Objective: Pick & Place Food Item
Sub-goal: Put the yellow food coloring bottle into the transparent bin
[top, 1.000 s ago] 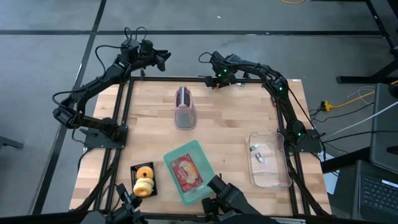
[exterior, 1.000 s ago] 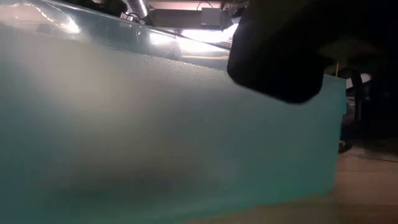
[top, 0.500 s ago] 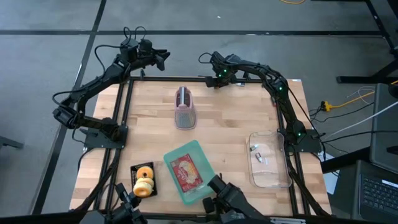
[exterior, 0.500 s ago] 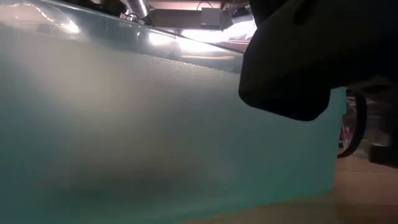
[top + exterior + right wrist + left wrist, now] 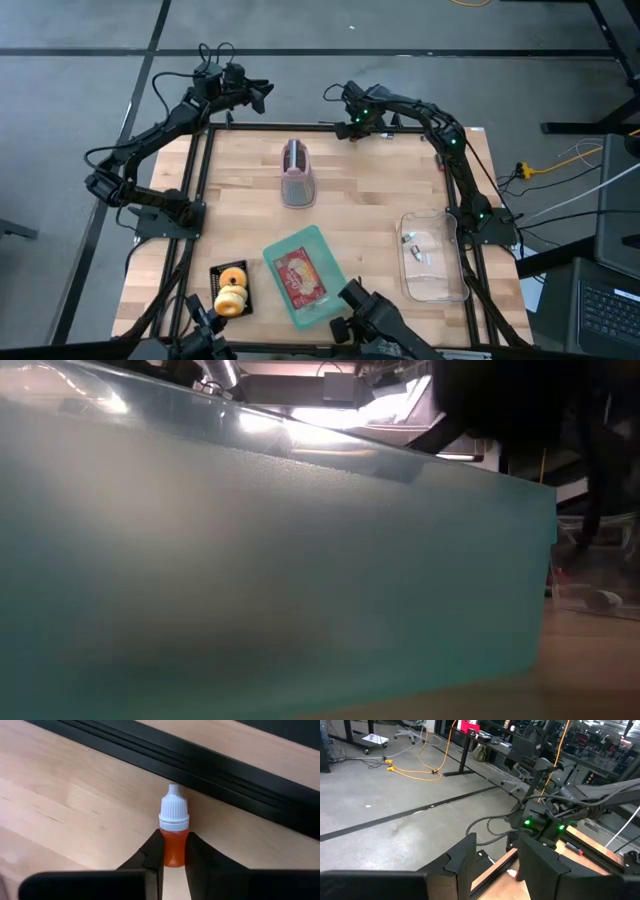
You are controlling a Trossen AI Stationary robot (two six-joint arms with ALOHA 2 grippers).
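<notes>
A small orange dropper bottle (image 5: 174,832) with a white ribbed cap sits by the black rail at the table's far edge, between the fingers of my right gripper (image 5: 174,860). In the high view that gripper (image 5: 351,124) is at the far edge, right of the middle. My left gripper (image 5: 495,870) hangs open beyond the table's far left corner (image 5: 262,92), with nothing between its fingers. Three donuts (image 5: 231,288) lie in a black tray near the front left. A teal tray (image 5: 322,243) holds a red packet (image 5: 300,277). My right gripper pinches the bottle's orange body (image 5: 174,851) between its two fingers (image 5: 152,856), one on each side, below the white cap. The cap sticks out past the fingertips toward the far rail. Whether the bottle stands or lies on the wood, I cannot tell.
A pink toaster-like thing (image 5: 297,172) stands at the table's far middle. A clear container (image 5: 432,255) with small items is at the right. The teal tray's wall (image 5: 270,580) fills most of the low view. Black frame rails run along the table's edges.
A dark shape close in front of the low camera has moved up and to the right, out of most of that view, and now bares the room and the clear container behind the teal tray.
</notes>
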